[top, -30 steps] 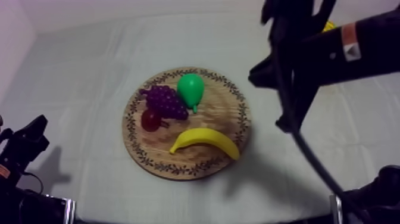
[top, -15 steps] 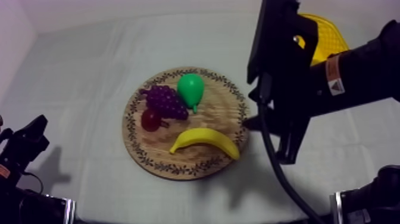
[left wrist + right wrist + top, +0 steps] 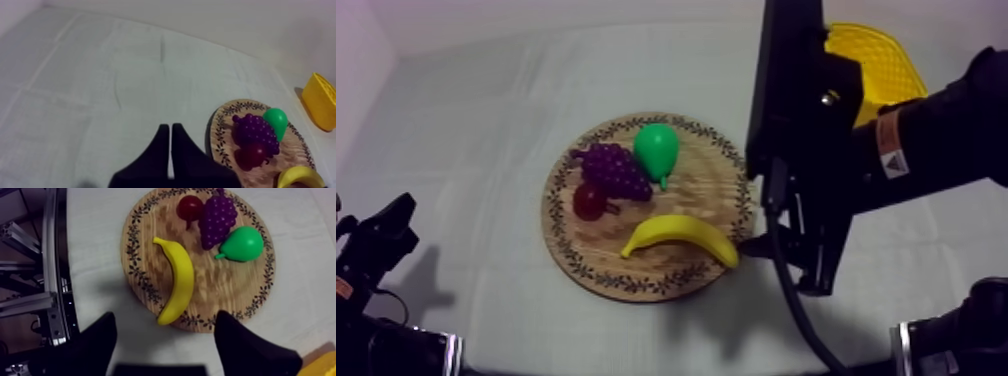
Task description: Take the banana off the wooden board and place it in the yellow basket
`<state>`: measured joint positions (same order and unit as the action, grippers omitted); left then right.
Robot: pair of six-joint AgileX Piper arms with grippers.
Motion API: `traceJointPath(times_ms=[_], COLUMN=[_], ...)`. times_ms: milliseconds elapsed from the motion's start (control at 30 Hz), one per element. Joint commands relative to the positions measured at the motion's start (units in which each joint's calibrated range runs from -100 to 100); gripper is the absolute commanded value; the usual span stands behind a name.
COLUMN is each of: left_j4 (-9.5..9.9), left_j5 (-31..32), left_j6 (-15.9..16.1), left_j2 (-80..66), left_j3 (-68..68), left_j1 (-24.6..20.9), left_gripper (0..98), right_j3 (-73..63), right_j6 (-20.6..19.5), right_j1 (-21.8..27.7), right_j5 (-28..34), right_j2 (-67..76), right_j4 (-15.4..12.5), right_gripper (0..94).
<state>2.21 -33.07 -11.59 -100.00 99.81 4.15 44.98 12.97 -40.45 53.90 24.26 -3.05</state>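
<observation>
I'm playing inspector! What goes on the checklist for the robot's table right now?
Surface: grey-white cloth, with faint fold lines.
Job's things: banana lies on the round wooden board, near the edge on the right arm's side. The yellow basket stands apart from the board, at the far right.
Clutter: bunch of grapes, pear and small red fruit, close together on the board.
Tools: left tool shut on nothing, low at its own side. Right tool open, hovering at the board's edge by one end of the banana.
Cables: a black one hangs from the right arm.
Surroundings: metal frame beside the table.
</observation>
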Motion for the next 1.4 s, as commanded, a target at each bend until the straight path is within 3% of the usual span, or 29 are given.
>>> traceJointPath(times_ms=[0,400,1367], left_j4=[-0.04,-0.04,-0.04], left_j5=[0.01,0.01,0.01], left_j6=[-0.01,-0.01,-0.01], left_j2=[0.0,0.0,0.0], left_j3=[-0.03,-0.03,-0.03], left_j1=[0.01,0.01,0.01], left_gripper=[0.1,0.1,0.1], right_j3=[-0.21,-0.23,-9.98], right_j6=[0.32,2.91,3.38], right_j1=[0.21,1.39,1.77], right_j5=[0.0,-2.81,-4.65], right_j2=[-1.03,-11.12,-34.89], right_j4=[-0.34,-2.83,-4.53], right_gripper=[54.6,53.5,54.0])
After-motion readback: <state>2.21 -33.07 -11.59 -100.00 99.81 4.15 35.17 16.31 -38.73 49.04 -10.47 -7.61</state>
